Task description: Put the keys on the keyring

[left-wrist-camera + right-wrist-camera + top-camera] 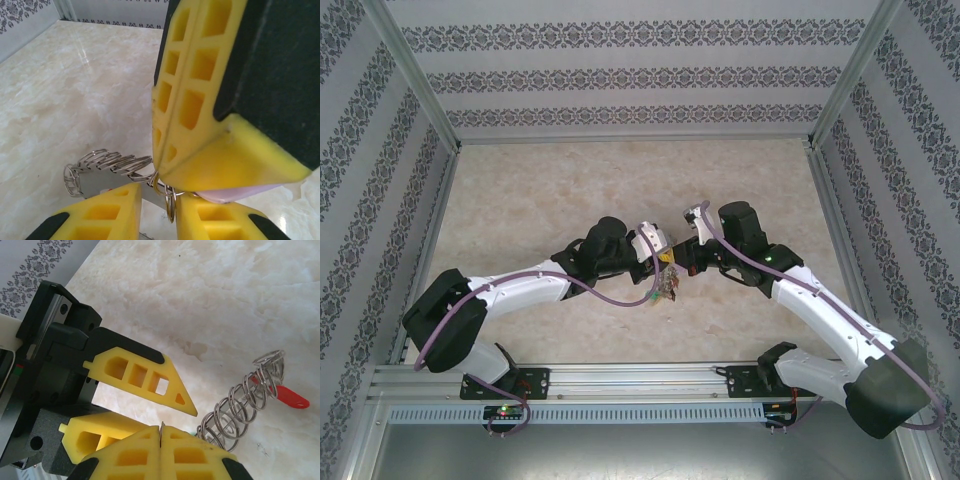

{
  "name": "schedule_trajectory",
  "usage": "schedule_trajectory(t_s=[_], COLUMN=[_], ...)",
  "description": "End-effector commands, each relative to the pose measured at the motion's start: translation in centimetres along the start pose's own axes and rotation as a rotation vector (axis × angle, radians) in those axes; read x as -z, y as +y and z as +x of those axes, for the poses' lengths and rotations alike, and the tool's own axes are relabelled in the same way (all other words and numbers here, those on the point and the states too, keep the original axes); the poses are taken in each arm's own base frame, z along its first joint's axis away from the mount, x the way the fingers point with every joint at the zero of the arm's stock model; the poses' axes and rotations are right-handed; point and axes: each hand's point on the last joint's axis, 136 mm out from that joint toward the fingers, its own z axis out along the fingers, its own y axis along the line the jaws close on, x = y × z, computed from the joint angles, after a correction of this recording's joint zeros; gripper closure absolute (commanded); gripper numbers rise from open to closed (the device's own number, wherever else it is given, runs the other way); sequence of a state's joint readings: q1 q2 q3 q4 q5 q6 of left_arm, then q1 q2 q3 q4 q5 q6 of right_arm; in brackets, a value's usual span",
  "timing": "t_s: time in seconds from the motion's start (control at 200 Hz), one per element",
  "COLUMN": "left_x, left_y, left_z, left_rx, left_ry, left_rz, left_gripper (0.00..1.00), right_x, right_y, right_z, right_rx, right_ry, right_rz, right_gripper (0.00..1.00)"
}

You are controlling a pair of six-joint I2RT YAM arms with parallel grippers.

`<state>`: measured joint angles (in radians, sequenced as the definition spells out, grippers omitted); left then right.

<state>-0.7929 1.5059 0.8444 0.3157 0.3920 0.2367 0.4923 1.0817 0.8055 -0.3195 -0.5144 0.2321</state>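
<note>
The keyring hangs above the table's middle, between both arms. In the left wrist view its wire loops fan out to the left. My right gripper, its yellow fingers pressed together, pinches a thin metal edge of the keyring. That edge shows as a sliver between its pads in the right wrist view. A lilac key lies under its tip. A red key hangs on the far loops. My left gripper stands open just below, a small ring dangling in the gap between its fingers.
The marble-patterned table lies well below the hanging ring. Patterned walls and aluminium posts enclose it on three sides. Both arms meet over the middle, my left gripper touching distance from my right gripper.
</note>
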Motion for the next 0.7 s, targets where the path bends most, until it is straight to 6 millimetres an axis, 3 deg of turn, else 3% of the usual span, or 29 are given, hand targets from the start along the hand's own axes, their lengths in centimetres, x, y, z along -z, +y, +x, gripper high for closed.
schedule_trajectory(t_s=[0.0,0.2,0.345,0.545,0.694], left_x=[-0.3,-0.3,0.0,0.6,0.7], left_y=[-0.5,0.0,0.3,0.6,0.4], left_z=[0.1,0.2,-0.2,-0.4,0.0], left_rx=[-0.030,-0.033,-0.029,0.005,0.023], left_ry=[0.026,0.033,0.018,-0.036,-0.044], left_rz=[0.023,-0.009,-0.028,-0.064,-0.063], left_gripper=[0.80,1.00,1.00,1.00,1.00], right_x=[0.9,1.0,1.1,1.2,1.1], right_y=[2.1,2.2,1.6,-1.7,-1.7], right_z=[-2.6,-2.5,-2.2,-0.9,-0.9], right_rx=[0.067,0.064,0.047,-0.050,-0.064], right_ry=[-0.065,-0.062,-0.066,-0.071,-0.079], right_rz=[-0.077,-0.079,-0.045,0.097,0.078], right_gripper=[1.00,1.00,1.00,1.00,1.00])
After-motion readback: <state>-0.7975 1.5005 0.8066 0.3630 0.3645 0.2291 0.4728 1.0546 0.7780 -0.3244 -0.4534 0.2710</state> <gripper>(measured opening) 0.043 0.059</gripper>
